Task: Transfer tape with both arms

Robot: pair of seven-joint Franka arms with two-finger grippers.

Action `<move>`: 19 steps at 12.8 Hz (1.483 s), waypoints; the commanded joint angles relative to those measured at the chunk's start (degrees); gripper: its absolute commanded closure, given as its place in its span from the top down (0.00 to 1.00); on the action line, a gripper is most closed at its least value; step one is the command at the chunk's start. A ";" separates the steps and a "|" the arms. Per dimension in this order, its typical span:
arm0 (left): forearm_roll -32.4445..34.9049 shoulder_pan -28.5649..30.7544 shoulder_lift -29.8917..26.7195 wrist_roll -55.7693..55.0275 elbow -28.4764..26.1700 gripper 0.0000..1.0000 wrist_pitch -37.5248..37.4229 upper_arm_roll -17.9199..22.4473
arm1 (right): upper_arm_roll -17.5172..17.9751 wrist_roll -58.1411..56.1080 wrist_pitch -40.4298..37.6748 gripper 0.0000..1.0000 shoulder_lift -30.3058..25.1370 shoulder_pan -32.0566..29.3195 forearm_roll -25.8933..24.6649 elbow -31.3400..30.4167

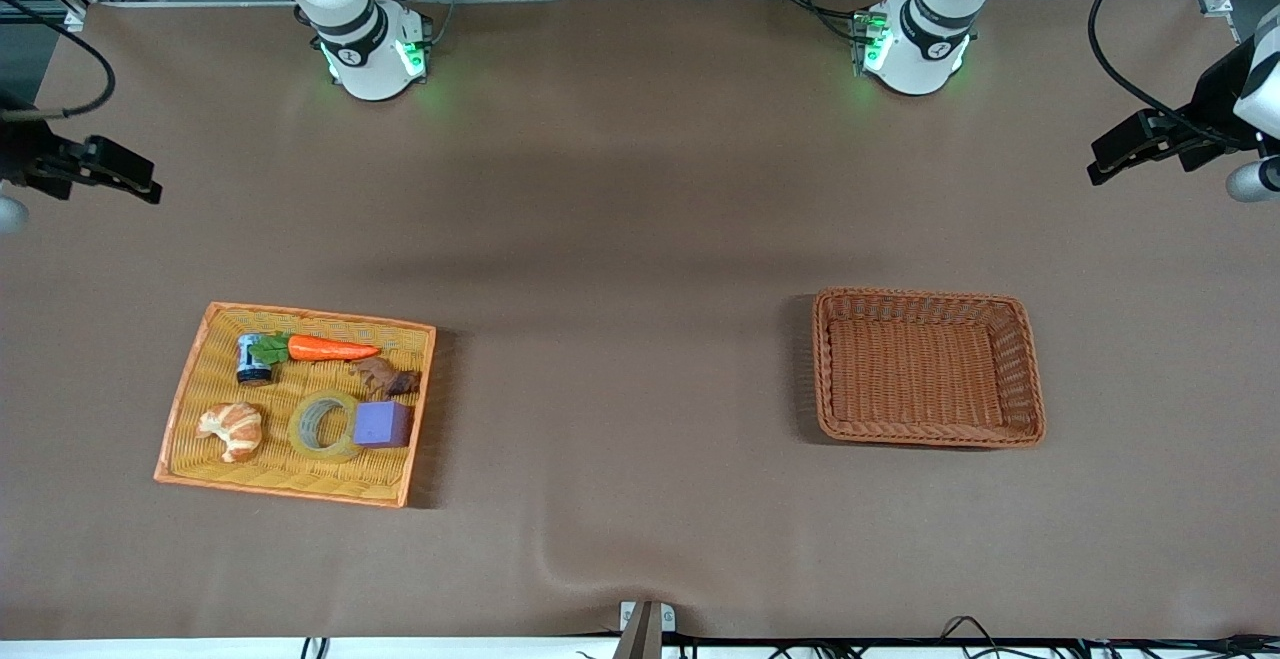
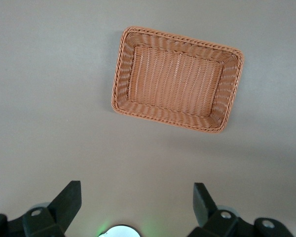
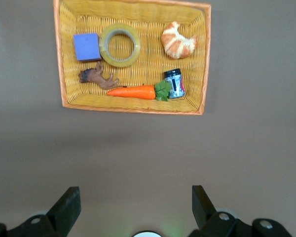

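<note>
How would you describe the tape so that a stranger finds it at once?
Look at the yellow tray toward the right arm's end of the table. The tape lies flat in it, between the croissant and the purple cube. It alone is a yellowish see-through ring with a wide round hole.

- The tape [image 1: 324, 426] touches the purple cube [image 1: 381, 424]; the croissant [image 1: 232, 430] sits near.
- Lower right, the brown basket [image 1: 928, 434] holds open room.
</note>
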 commanded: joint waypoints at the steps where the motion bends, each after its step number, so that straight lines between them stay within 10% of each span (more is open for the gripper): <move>1: -0.30 0.63 -0.84 0.56 -0.58 1.00 0.17 -0.04 | 0.90 0.15 1.01 1.00 5.05 -2.05 1.57 0.22; 19: -0.48 1.07 -2.34 1.09 -0.59 1.00 -3.09 -0.04 | 0.90 -6.88 30.63 1.00 23.79 -4.07 6.50 -9.27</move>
